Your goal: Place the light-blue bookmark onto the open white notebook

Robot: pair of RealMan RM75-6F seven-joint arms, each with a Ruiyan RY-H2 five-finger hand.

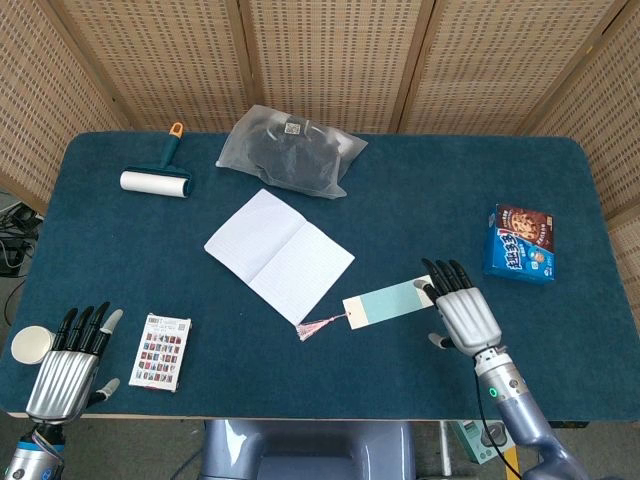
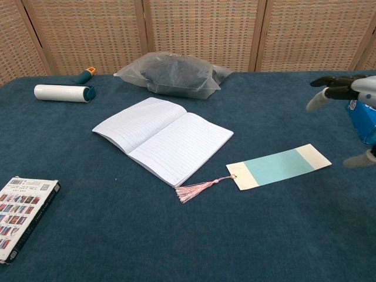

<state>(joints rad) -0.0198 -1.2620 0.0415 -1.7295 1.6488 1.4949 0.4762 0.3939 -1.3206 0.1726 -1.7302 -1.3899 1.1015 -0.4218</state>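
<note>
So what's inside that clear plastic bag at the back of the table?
The plastic bag holds something dark and bulky, with a small label showing on top in the head view. The cloudy plastic blurs it, so what it actually is cannot be told. Its underside is hidden.

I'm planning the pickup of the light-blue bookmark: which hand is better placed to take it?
The right hand. It hovers open at the bookmark's outer end, fingers above it. The left hand sits at the table's near left corner, beyond the card box, far from both bookmark and notebook.
</note>
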